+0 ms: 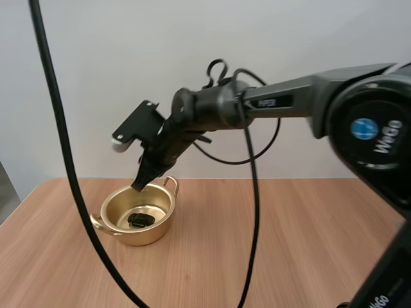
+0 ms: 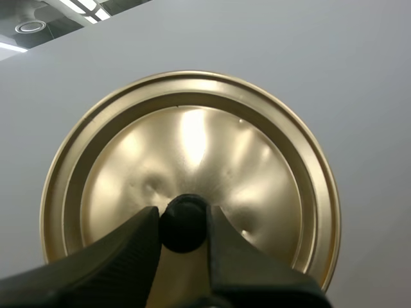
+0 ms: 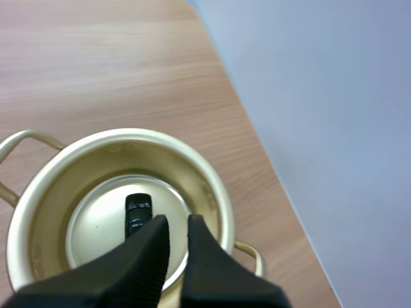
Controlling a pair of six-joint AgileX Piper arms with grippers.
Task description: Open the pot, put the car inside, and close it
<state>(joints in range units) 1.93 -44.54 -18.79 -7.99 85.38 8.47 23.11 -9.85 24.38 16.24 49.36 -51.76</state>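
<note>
Car (image 1: pixel 140 220) in pot (image 1: pixel 144 236); long axis left-right

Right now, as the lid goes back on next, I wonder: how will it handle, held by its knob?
The lid looks like thin, dented gold metal, so it is probably light and stiff. The left gripper pinches only its small round knob, so it could swivel or tilt. Its shiny surface may slide on the rim of the pot.
</note>
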